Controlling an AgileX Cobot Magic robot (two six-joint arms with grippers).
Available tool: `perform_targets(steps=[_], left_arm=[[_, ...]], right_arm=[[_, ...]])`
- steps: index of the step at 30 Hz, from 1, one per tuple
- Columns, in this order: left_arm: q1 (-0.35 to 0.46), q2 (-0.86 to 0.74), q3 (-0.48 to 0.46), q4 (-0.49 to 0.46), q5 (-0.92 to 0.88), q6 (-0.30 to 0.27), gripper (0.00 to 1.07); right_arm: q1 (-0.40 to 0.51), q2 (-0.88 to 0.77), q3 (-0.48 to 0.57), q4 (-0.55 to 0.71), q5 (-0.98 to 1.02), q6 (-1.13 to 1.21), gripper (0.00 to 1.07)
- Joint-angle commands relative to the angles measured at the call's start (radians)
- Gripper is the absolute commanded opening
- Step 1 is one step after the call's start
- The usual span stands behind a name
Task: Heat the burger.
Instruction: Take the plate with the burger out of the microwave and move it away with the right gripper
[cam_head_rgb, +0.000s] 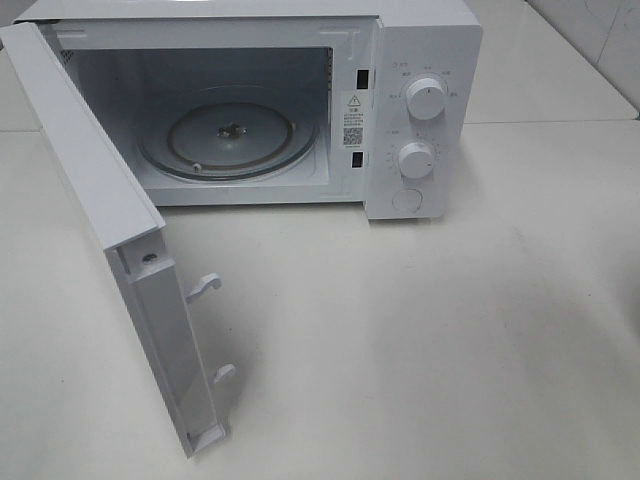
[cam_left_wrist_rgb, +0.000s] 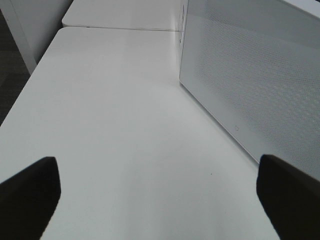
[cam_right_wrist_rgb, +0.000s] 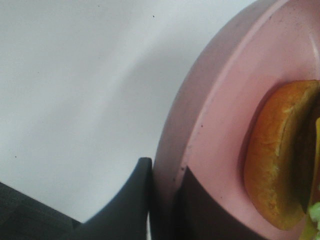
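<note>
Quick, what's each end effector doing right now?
Left end effector: open, holding nothing.
Right end effector: closed on the rim of the flat pink plate carrying the golden-brown burger.

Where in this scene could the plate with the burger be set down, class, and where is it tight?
Free: the round glass turntable inside the open white microwave oven, and the bare white tabletop bordered by the oven front and its swung-out white door. Tight: beside that door, where its latch hooks jut out.
</note>
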Motion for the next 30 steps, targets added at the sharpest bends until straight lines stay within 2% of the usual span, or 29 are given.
perform_targets(steps=[1, 12, 15, 17, 30], left_arm=[[0.000, -0.018, 0.003, -0.004, -0.007, 0.004, 1.00], [0.000, -0.018, 0.003, -0.004, -0.007, 0.004, 1.00], [0.000, -0.018, 0.003, -0.004, -0.007, 0.004, 1.00], [0.000, -0.018, 0.003, -0.004, -0.007, 0.004, 1.00], [0.000, -0.018, 0.003, -0.004, -0.007, 0.004, 1.00]], right_arm=[[-0.005, 0.032, -0.009, -0.080, 0.012, 0.045, 0.00], [-0.005, 0.313, -0.137, -0.124, 0.069, 0.364, 0.00], [-0.005, 0.335, -0.146, -0.128, 0.076, 0.386, 0.00], [-0.007, 0.432, -0.179, -0.130, 0.103, 0.497, 0.00], [-0.017, 0.612, -0.184, -0.131, 0.045, 0.699, 0.00]])
